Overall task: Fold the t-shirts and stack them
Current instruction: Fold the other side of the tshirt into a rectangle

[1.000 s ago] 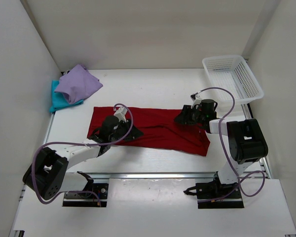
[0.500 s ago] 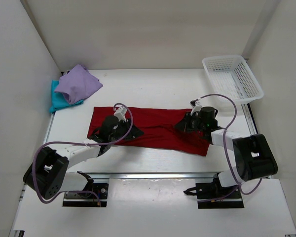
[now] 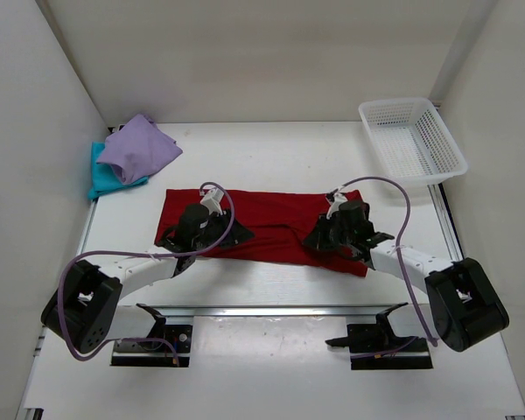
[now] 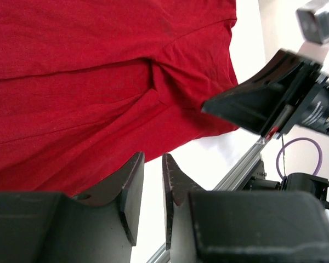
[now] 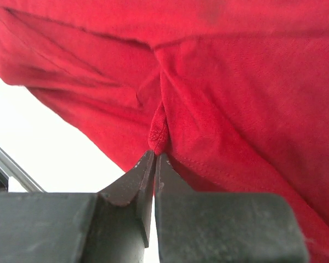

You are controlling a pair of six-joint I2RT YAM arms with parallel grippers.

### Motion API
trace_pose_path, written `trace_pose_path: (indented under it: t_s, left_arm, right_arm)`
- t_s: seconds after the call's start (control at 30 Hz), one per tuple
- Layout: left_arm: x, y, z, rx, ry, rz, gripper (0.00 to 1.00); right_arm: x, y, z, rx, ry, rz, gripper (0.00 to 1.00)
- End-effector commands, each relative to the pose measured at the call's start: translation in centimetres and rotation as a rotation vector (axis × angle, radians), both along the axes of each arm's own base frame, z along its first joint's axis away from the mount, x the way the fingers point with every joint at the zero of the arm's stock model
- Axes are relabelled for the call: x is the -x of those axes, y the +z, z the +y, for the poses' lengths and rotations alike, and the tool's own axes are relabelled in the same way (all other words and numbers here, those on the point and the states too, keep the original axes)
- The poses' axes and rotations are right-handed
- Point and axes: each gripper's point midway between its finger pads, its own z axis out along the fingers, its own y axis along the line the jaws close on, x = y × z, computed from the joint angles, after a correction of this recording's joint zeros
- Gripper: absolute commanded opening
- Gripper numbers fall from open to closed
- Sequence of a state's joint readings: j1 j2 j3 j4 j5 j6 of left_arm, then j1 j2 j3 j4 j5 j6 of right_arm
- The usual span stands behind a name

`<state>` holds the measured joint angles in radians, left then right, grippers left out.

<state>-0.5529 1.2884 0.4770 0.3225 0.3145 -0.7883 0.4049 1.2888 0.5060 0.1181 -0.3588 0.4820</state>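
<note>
The dark red t-shirt [image 3: 271,214] lies spread flat across the middle of the table. My right gripper [image 3: 315,238] sits low over the shirt's near right part, and in the right wrist view its jaws [image 5: 155,159] are shut on a small pinched ridge of red cloth [image 5: 159,131]. My left gripper [image 3: 241,234] hovers over the shirt's left part. The left wrist view shows it [image 4: 153,164] narrowly open, with only white table in the gap and the red shirt [image 4: 98,82] just beyond. A folded lavender t-shirt [image 3: 138,147] lies on a teal one [image 3: 101,178] at the back left.
A white mesh basket [image 3: 411,138] stands at the back right corner. White walls close in the table on the left, back and right. An aluminium rail [image 3: 271,309] runs along the near edge. The right gripper's black body [image 4: 257,101] shows in the left wrist view.
My right gripper moved from the shirt's far right edge toward the near side and shut on a pinch of red cloth. The left arm has not moved.
</note>
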Motion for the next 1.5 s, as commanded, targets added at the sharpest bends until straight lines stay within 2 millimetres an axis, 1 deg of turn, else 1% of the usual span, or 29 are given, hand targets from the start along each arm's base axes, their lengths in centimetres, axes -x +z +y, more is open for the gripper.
trace_pose_path:
  t_s: [0.0, 0.1, 0.13, 0.17, 0.23, 0.33, 0.4, 0.47, 0.5, 0.53, 0.6, 0.63, 0.7, 0.73, 0.83, 0.9, 0.97, 1.0, 1.03, 1.07, 1.1, 1.13, 1.17, 1.2, 1.23, 1.3, 1.37, 1.4, 1.47]
  left_arm:
    - [-0.3, 2.1, -0.5, 0.035, -0.012, -0.049, 0.31]
    - [-0.8, 2.5, -0.1, 0.042, 0.012, -0.051, 0.31]
    - [-1.2, 3.2, -0.2, 0.054, 0.014, -0.066, 0.31]
    - [-1.2, 3.3, -0.3, 0.057, 0.013, -0.066, 0.31]
    - [-1.6, 3.8, -0.3, 0.069, 0.024, -0.069, 0.31]
    - [-1.9, 4.1, -0.4, 0.075, 0.038, -0.069, 0.31]
    - [-2.1, 4.3, -0.9, 0.075, 0.041, -0.079, 0.31]
    - [-2.4, 4.1, -2.0, 0.052, 0.048, -0.093, 0.32]
    - [-2.3, 3.5, -2.7, 0.043, 0.029, -0.08, 0.32]
    - [-2.2, 4.3, -4.0, 0.064, -0.002, -0.086, 0.32]
    - [-2.4, 3.4, -5.7, 0.061, -0.037, -0.06, 0.32]
    - [-2.5, 4.1, -6.7, 0.081, -0.057, -0.059, 0.31]
    - [-2.4, 3.9, -8.7, 0.092, -0.114, -0.046, 0.31]
    - [-2.1, 3.1, -9.4, 0.073, -0.13, -0.034, 0.31]
    - [-1.7, 2.4, -11.1, 0.067, -0.16, -0.03, 0.31]
    - [-0.8, 2.1, -13.3, 0.06, -0.217, -0.024, 0.32]
    - [-0.2, 1.4, -14.7, 0.047, -0.268, -0.011, 0.32]
    - [-0.8, 0.7, -15.2, 0.032, -0.264, -0.004, 0.32]
    - [-0.2, 0.3, -16.2, 0.033, -0.289, 0.009, 0.32]
    - [0.0, 0.1, -16.6, 0.033, -0.302, 0.012, 0.31]
    - [0.1, -1.0, -16.9, 0.011, -0.306, 0.032, 0.31]
    - [0.1, -1.9, -16.9, -0.005, -0.306, 0.047, 0.3]
    - [-0.1, -2.7, -16.5, -0.027, -0.302, 0.061, 0.3]
    - [-0.5, -4.1, -15.3, -0.058, -0.268, 0.09, 0.29]
    - [0.0, -4.9, -14.9, -0.07, -0.269, 0.1, 0.29]
    - [0.1, -5.5, -13.7, -0.053, -0.243, 0.127, 0.29]
    - [0.6, -6.1, -12.6, -0.088, -0.233, 0.131, 0.29]
    - [0.4, -6.2, -12.2, -0.092, -0.227, 0.138, 0.29]
    - [1.3, -5.5, -12.3, -0.069, -0.245, 0.128, 0.29]
  right_arm:
    - [1.2, -1.1, 0.7, 0.018, -0.015, 0.042, 0.0]
    - [1.2, -0.5, 1.6, 0.001, -0.019, 0.045, 0.0]
    - [1.1, -0.2, 1.7, 0.002, -0.02, 0.041, 0.01]
    - [1.5, -0.5, 1.6, 0.01, -0.027, 0.052, 0.04]
    - [1.5, 0.1, 1.7, -0.016, -0.031, 0.046, 0.07]
    - [1.5, 1.1, 1.4, -0.043, -0.017, 0.024, 0.2]
    - [1.1, 1.6, -0.1, 0.001, -0.013, 0.01, 0.23]
    - [-0.5, 3.2, -2.0, -0.017, -0.058, -0.024, 0.25]
    - [-1.0, 3.4, -2.6, -0.023, -0.082, -0.035, 0.21]
    - [-1.9, 4.1, -3.5, -0.043, -0.119, -0.063, 0.18]
    - [-2.0, 2.7, -4.7, -0.046, -0.171, -0.043, 0.07]
    - [-2.0, 2.1, -4.8, -0.042, -0.18, -0.03, 0.06]
    - [-0.9, -0.6, -5.2, 0.012, -0.198, 0.032, 0.0]
    - [0.0, -1.8, -5.0, 0.032, -0.193, 0.044, 0.0]
    - [1.1, -2.9, -5.0, 0.004, -0.222, 0.065, 0.0]
    - [2.0, -3.7, -5.0, 0.021, -0.232, 0.068, 0.0]
    - [2.2, -3.8, -5.0, 0.019, -0.237, 0.075, 0.0]
    - [2.2, -3.9, -5.3, 0.02, -0.242, 0.077, 0.0]
    - [2.2, -3.8, -5.3, 0.009, -0.238, 0.087, 0.01]
    - [1.9, -3.0, -5.5, -0.013, -0.24, 0.073, 0.05]
    - [1.6, -2.2, -5.8, -0.037, -0.249, 0.052, 0.08]
    - [0.8, -0.5, -6.0, -0.056, -0.256, -0.003, 0.13]
    - [0.1, 0.3, -6.8, -0.059, -0.287, -0.03, 0.16]
    - [-0.6, 1.2, -7.9, -0.063, -0.33, -0.068, 0.17]
    - [-1.2, 2.4, -8.5, -0.067, -0.354, -0.107, 0.19]
    - [-2.9, 3.6, -10.5, -0.089, -0.407, -0.148, 0.17]
    - [-4.5, 3.6, -11.4, -0.094, -0.418, -0.135, 0.05]
    - [-5.5, 4.3, -12.0, -0.087, -0.419, -0.167, 0.04]
    - [-7.9, 4.3, -13.2, -0.051, -0.441, -0.169, 0.06]
